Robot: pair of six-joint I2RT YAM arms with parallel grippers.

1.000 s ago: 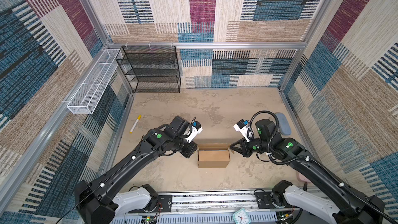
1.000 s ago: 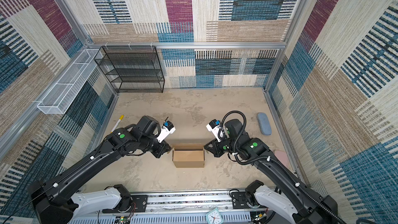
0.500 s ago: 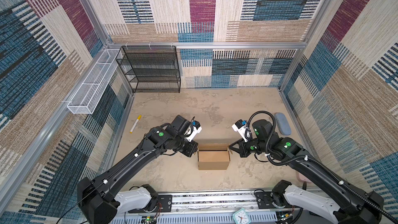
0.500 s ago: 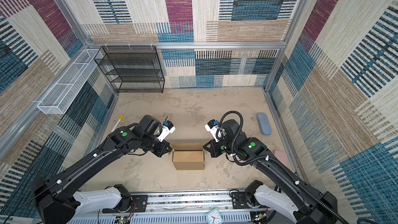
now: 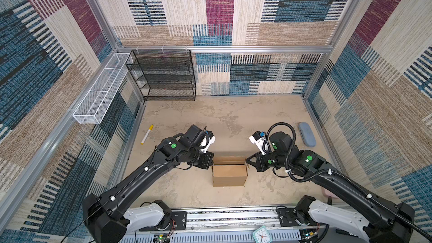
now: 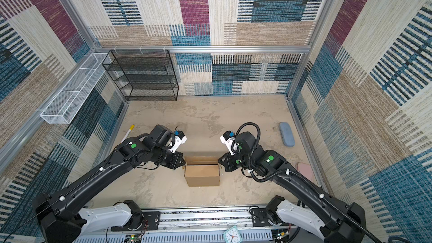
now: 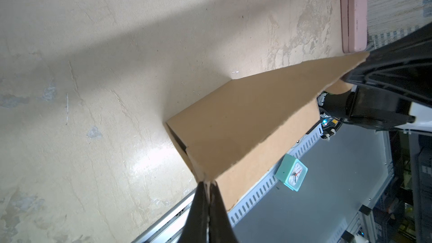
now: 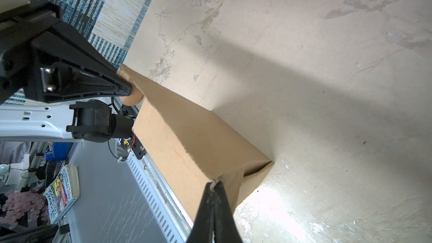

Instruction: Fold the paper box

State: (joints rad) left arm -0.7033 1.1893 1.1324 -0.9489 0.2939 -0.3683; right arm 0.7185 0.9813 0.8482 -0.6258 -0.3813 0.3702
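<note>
Box (image 5: 230,175), lower centre in both top views: the walls stood up and the lid panel sloped over them. I judged the fold nearly done, with only the lid left to close. My left gripper (image 7: 207,183) and right gripper (image 8: 214,182) were each pinched shut on a lid corner. Surface: mottled beige table (image 5: 210,118). Room: patchwork woven walls, with a black shelf (image 5: 163,75) at upper left.
</note>
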